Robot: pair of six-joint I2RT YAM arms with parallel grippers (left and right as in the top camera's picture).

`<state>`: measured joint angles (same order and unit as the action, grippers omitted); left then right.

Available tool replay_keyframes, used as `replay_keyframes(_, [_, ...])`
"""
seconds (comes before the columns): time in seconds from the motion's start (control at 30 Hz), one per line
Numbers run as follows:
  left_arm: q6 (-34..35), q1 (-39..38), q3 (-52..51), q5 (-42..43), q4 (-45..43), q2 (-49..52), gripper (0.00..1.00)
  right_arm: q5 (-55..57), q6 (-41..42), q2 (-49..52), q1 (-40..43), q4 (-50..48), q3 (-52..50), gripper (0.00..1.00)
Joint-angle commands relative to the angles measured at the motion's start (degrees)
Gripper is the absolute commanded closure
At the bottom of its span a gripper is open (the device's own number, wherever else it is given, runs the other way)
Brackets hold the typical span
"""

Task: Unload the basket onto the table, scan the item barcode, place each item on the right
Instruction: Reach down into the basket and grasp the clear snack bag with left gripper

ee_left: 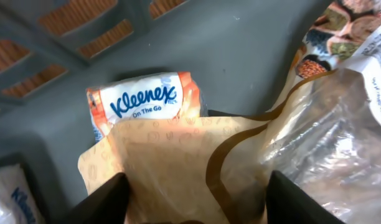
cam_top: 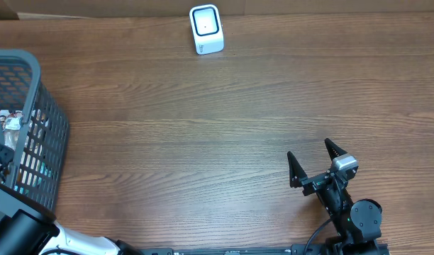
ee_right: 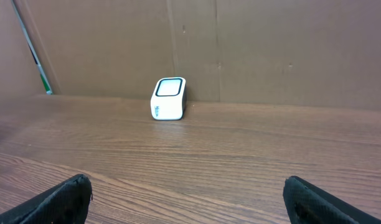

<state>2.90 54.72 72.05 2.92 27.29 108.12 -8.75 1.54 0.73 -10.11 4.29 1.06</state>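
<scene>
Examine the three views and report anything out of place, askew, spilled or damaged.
Nothing stands out. The scanner sits upright at the far edge of the table, and the Kleenex pack and tan pouch lie loosely piled inside the basket, as shopping would. No spill or damage shows.

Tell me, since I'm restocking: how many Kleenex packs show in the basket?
2. One Kleenex pack lies by the basket wall, behind the tan bag; a second pack peeks in lower left. Others may hide beneath.

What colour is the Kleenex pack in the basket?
White with orange edges and blue lettering. The Kleenex pack shows best in the left wrist view.
</scene>
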Motion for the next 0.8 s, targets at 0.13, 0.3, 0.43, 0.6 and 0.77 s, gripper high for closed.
replay_keyframes(0.13, [-1.2,-0.4,-4.9,0.1,-3.4,1.3,0.38,-0.1,0.0,-0.6,0.2,-0.3,-0.6,0.00])
replay_keyframes(0.3, [-1.2,-0.4,-4.9,0.1,-4.4,1.3,0.61,-0.1,0.0,-0.6,0.2,-0.3,-0.6,0.00])
replay_keyframes(0.43, [-1.2,-0.4,-5.2,0.1,-4.6,1.3,0.94,-0.1,0.0,-0.6,0.2,-0.3,-0.6,0.00])
replay_keyframes(0.6, [-1.2,-0.4,-4.0,0.1,-2.2,0.9,0.96,-0.1,0.0,-0.6,0.2,-0.3,-0.6,0.00])
replay_keyframes(0.77, [-1.2,-0.4,1.2,0.1,4.3,-1.4,0.96,-0.1,0.0,-0.6,0.2,-0.3,-0.6,0.00])
